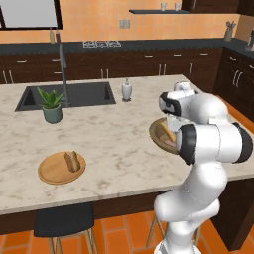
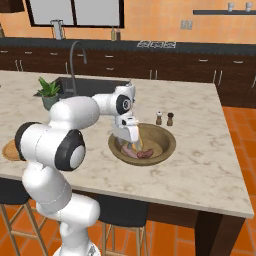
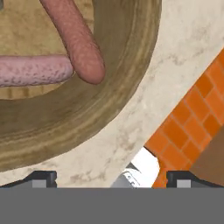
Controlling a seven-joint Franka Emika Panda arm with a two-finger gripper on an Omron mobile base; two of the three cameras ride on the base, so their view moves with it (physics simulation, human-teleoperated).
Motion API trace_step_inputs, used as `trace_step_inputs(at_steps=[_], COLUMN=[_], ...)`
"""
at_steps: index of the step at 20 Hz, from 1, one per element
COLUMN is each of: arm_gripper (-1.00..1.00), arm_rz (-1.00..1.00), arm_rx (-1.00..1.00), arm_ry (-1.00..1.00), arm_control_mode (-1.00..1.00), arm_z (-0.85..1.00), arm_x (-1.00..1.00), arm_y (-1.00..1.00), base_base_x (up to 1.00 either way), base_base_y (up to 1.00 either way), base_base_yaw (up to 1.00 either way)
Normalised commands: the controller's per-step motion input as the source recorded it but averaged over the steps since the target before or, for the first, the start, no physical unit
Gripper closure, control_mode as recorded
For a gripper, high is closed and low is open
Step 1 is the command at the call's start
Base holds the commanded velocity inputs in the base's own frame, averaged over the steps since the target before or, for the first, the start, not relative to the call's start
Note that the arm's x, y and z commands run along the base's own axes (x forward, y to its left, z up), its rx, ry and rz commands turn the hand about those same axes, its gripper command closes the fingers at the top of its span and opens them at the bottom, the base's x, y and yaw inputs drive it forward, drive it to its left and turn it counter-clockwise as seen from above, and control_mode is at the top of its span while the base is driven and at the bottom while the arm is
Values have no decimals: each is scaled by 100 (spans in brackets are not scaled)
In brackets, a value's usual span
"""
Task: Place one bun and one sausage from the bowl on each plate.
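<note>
The brown wooden bowl [image 2: 167, 141] sits near the counter's front edge. Inside it lie two pink sausages [image 3: 74, 37] [image 3: 33, 70], crossing at their ends, and a golden bun [image 1: 167, 132] partly hidden behind the hand. My gripper [image 2: 131, 140] hangs over the bowl's near-left part, open, its fingertips [image 3: 43, 177] wide apart with nothing between them. They are above the bowl's rim [image 3: 87, 127] and the counter, beside the sausages. On the light-wood plate [image 1: 49, 173] at the front left lies the other bun [image 1: 73, 161]. The white plate is out of view.
A sink [image 1: 82, 94] with a faucet, a potted plant [image 1: 51, 105] and a white soap dispenser [image 1: 127, 90] stand on the marble island behind. Salt and pepper shakers [image 2: 164, 118] stand just past the bowl. A dark stool [image 1: 64, 220] is tucked under the front edge.
</note>
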Motion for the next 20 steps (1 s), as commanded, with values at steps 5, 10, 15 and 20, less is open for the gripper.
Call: trace_step_inputs(at_steps=[5, 10, 15, 20], arm_gripper=[-100, -100, -100, -100], arm_rz=[24, 0, 0, 0], arm_rx=[10, 14, 16, 3], arm_ry=[-8, 0, 7, 0], arm_control_mode=[-100, -100, -100, -100], arm_z=[-4, 0, 0, -39], arm_x=[16, 41, 48, 38], arm_y=[-73, -24, -6, -18], base_base_x=[0, 0, 0, 0], base_base_y=[0, 0, 0, 0], base_base_yaw=[0, 0, 0, 0])
